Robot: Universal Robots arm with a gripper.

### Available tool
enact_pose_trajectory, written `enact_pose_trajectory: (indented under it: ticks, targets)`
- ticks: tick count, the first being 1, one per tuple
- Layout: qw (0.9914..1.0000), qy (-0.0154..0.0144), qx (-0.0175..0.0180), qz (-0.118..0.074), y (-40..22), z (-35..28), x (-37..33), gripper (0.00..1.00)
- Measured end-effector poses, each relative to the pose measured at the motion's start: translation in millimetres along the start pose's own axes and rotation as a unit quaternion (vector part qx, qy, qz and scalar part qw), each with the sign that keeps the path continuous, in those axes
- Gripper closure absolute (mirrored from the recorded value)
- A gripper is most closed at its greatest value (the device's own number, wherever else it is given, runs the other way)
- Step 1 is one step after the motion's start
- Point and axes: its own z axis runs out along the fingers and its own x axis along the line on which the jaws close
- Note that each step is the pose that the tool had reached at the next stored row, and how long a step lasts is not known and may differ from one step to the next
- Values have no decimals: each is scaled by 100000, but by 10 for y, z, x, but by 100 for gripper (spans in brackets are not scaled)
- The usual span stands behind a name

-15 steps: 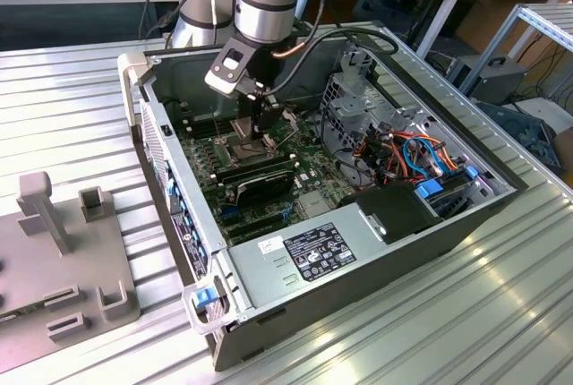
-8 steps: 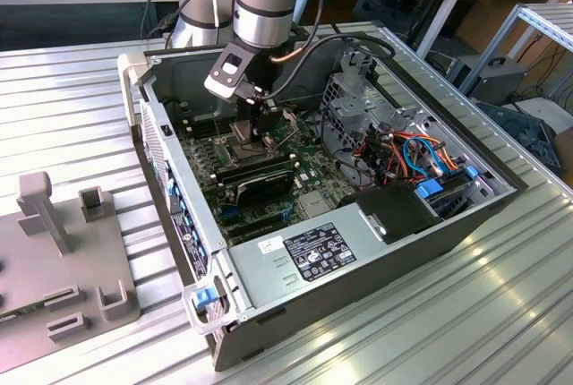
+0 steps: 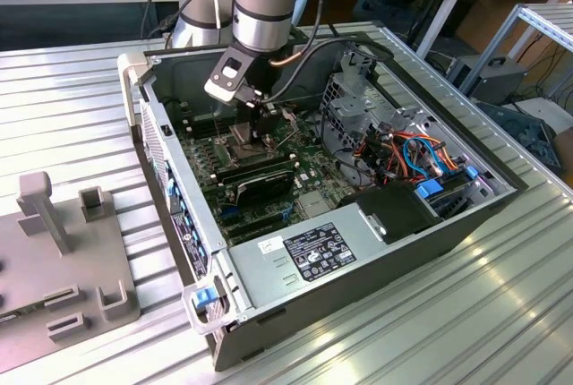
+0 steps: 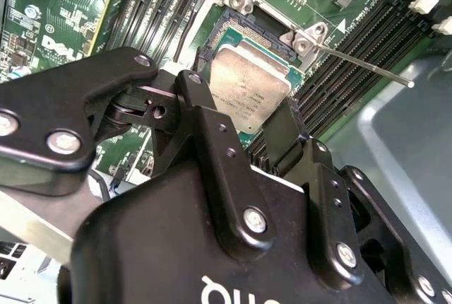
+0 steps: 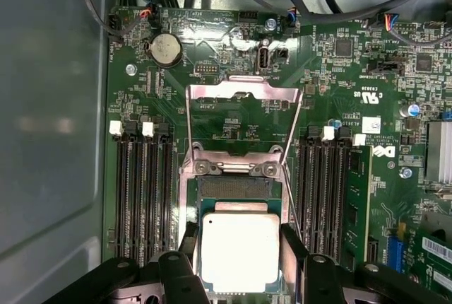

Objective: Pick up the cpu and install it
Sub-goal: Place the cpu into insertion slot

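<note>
The cpu [image 5: 240, 251], a flat square chip with a dull silver top, sits between my two black fingers [image 5: 191, 244], which press on its opposite edges. My gripper [image 5: 240, 247] is shut on it. The chip hangs over the open socket [image 5: 233, 189], covering part of it, and I cannot tell whether it touches the socket. The socket's hinged plate [image 5: 244, 117] is swung open and stands tilted above the green motherboard [image 5: 339, 71]. The second wrist view shows the cpu [image 4: 251, 88] tilted between the fingers [image 4: 286, 131]. In the exterior view, my gripper [image 3: 255, 130] reaches down into the open computer case [image 3: 358, 251].
Rows of black memory slots [image 5: 141, 191] flank the socket on both sides. A thin metal lever [image 4: 360, 63] sticks out beside the socket. Coloured cables [image 3: 412, 157] and a drive cage crowd the case's right end. A grey fixture [image 3: 63, 251] stands on the table at the exterior view's left.
</note>
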Motion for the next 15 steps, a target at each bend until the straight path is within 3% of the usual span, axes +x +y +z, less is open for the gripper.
enact_pose_trajectory:
  ticks: [15]
  targets:
    - [100000, -1, 1, 16, -1, 128, 36, 45]
